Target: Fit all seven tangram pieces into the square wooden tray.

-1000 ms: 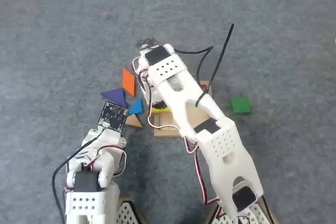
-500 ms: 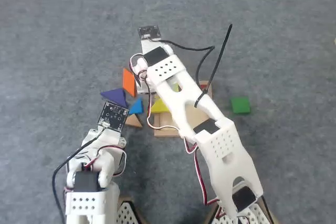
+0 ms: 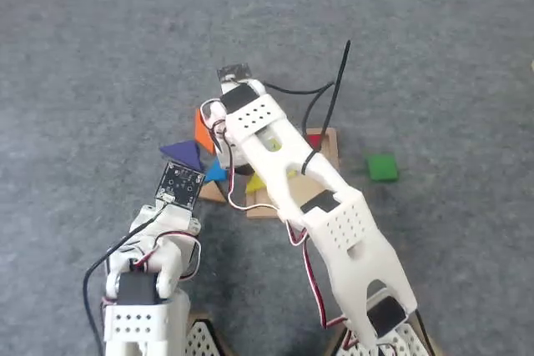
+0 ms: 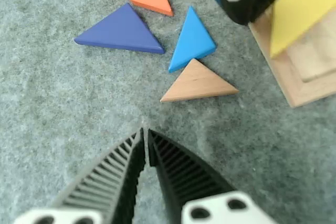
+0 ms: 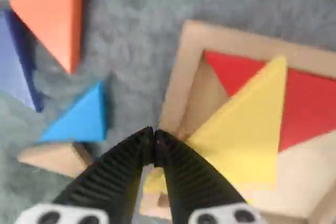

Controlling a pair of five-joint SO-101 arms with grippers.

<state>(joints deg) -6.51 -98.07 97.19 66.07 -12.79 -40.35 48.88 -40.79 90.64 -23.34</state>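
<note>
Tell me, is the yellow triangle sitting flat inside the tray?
No. The yellow triangle lies askew, one corner over the tray rim, another overlapping the red piece.

Two white plastic arms with black ribbed fingers (image 4: 178, 171).
The right arm (image 3: 342, 231) has perforated white shells, black servo blocks, and black, red and white cables. To the left of the right arm, the left arm (image 3: 146, 306) carries a black circuit board (image 3: 180, 184).
</note>
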